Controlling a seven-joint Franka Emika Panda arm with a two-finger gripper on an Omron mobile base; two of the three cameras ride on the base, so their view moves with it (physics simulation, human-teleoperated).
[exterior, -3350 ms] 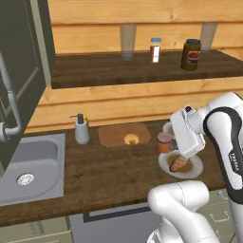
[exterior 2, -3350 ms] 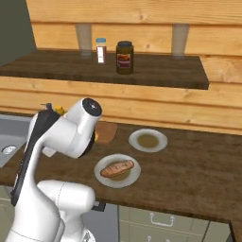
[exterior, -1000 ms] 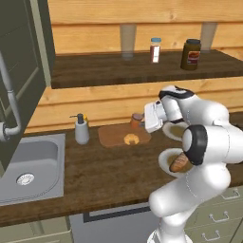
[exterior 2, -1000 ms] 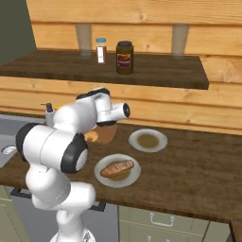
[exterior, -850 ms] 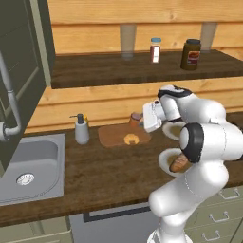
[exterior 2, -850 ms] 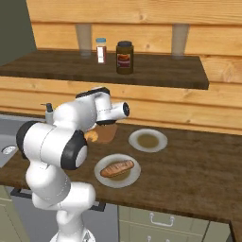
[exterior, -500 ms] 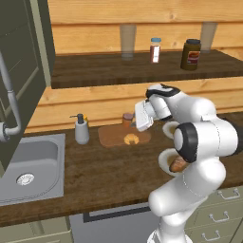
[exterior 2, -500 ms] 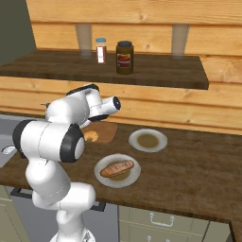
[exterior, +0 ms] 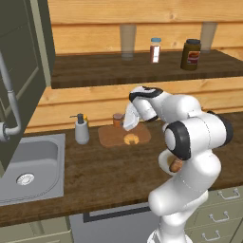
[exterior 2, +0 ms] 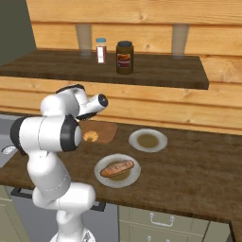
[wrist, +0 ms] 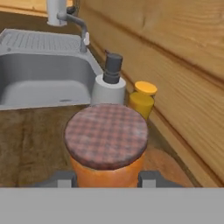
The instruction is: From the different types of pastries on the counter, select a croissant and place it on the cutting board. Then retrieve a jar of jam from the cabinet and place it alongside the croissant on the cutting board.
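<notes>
Gripping jar of jam (wrist: 106,146) in closed jaws, lower half cut off, cutting board (exterior: 110,137) beneath.

We see the cutting board (exterior: 114,136) on the desk (exterior: 95,175) against the back wall, the croissant (exterior: 131,139) on it. The jar of jam (exterior: 118,119) sits at the board's rear, between our hand's (wrist: 107,178) fingers. A soap dispenser (exterior: 81,130) stands left of the board, the sink (exterior: 28,161) further left. Two plates (exterior 2: 147,140) lie to the right.

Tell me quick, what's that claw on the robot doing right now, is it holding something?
Gripper: shut on the jar of jam, one finger on each side, over the cutting board.
</notes>
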